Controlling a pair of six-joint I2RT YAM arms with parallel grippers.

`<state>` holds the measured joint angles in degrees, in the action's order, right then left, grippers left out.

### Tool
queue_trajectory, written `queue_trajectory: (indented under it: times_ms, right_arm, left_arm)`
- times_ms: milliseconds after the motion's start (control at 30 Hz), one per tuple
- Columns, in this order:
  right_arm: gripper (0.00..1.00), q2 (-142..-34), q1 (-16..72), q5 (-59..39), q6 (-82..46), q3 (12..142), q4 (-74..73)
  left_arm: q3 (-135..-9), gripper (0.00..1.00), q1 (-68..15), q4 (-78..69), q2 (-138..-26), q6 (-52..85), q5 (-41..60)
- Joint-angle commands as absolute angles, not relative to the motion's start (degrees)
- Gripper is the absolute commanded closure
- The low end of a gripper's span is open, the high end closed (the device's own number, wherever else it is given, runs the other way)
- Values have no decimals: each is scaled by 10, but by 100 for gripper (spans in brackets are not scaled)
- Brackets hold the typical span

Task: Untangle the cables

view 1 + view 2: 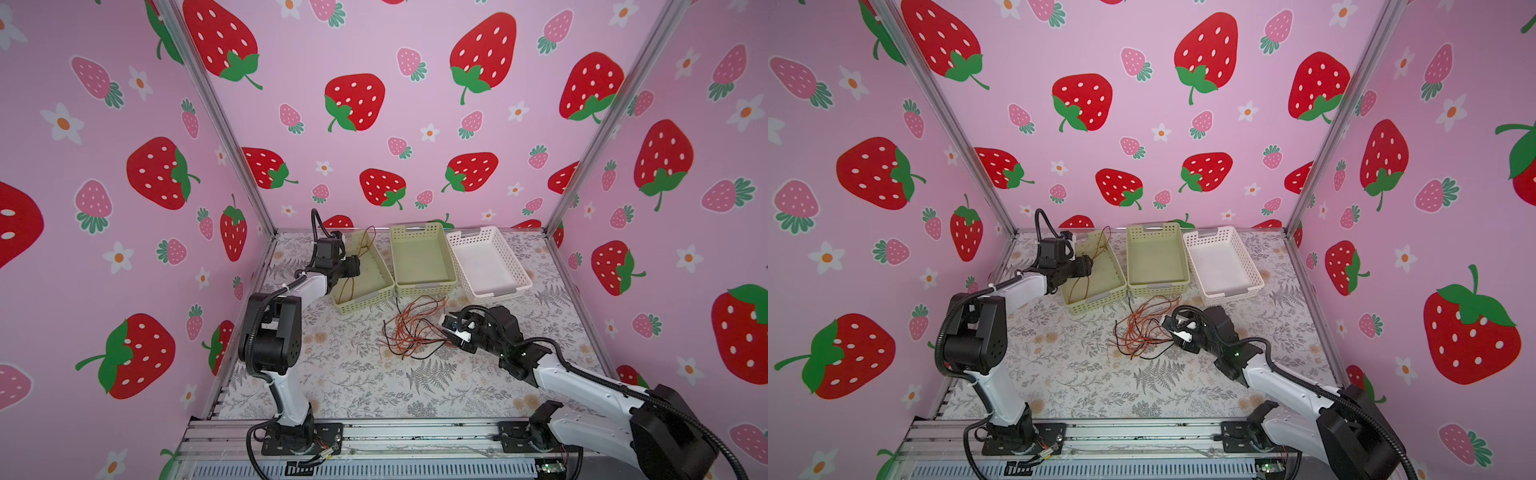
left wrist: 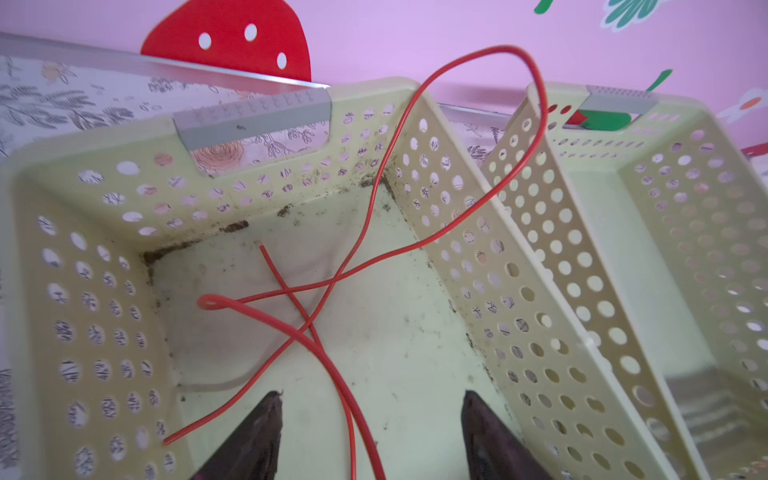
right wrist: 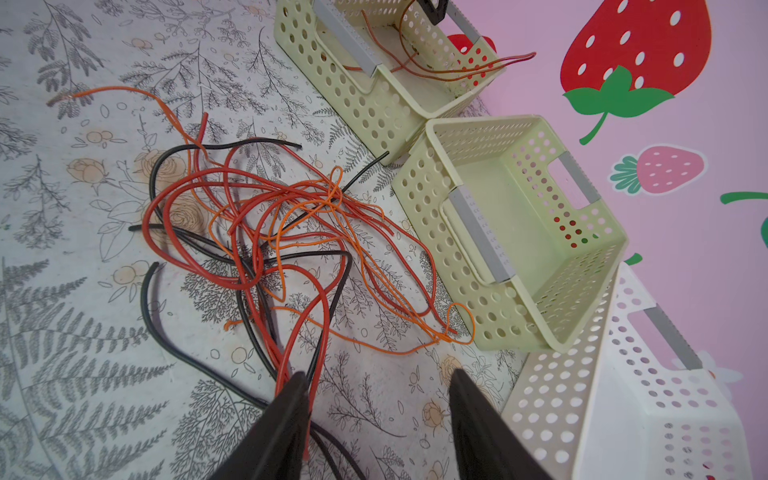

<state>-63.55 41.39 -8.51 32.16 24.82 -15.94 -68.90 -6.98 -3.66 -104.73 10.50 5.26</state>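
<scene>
A tangle of thin red, orange and black cables (image 1: 415,328) (image 1: 1144,328) (image 3: 270,232) lies on the floral mat in front of the baskets. One red cable (image 2: 332,278) lies looped inside the left green basket (image 1: 365,298) (image 1: 1096,302) (image 2: 104,291), with an arc over its far rim. My left gripper (image 1: 357,266) (image 1: 1090,266) (image 2: 372,395) hangs over that basket, open; the red cable runs loose between its fingers. My right gripper (image 1: 446,328) (image 1: 1169,326) (image 3: 378,374) hovers open at the tangle's right edge. Red and black strands pass under one of its fingers (image 3: 291,399), into the gap between them.
A second green basket (image 1: 419,286) (image 3: 424,216) stands in the middle at the back, and a white basket (image 1: 498,293) (image 3: 561,395) to its right, close beside my right gripper. Strawberry-print walls enclose three sides. An aluminium rail runs along the front.
</scene>
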Motion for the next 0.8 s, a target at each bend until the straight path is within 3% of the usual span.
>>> queue_trajectory:
  times_ms: [0,267,333,367,500,767]
  right_arm:
    - [44,-646,410,-77,320,267,-145]
    - [43,-672,399,-78,312,289,-137]
    - [43,-672,396,-82,309,293,-134]
    - [43,-672,394,-85,307,297,-131]
    - [43,-666,385,-109,296,311,-106]
    - [46,-692,377,-187,287,343,-52]
  left_arm:
    - [-693,27,-74,-32,-1012,98,24]
    - [-729,17,-92,29,-1000,2,-16]
    - [-727,10,-93,22,-993,-5,-25]
    - [-722,1,-93,9,-986,-12,-25]
    - [-709,0,-109,-22,-949,-81,-21]
    - [-677,20,-169,67,-865,-250,155]
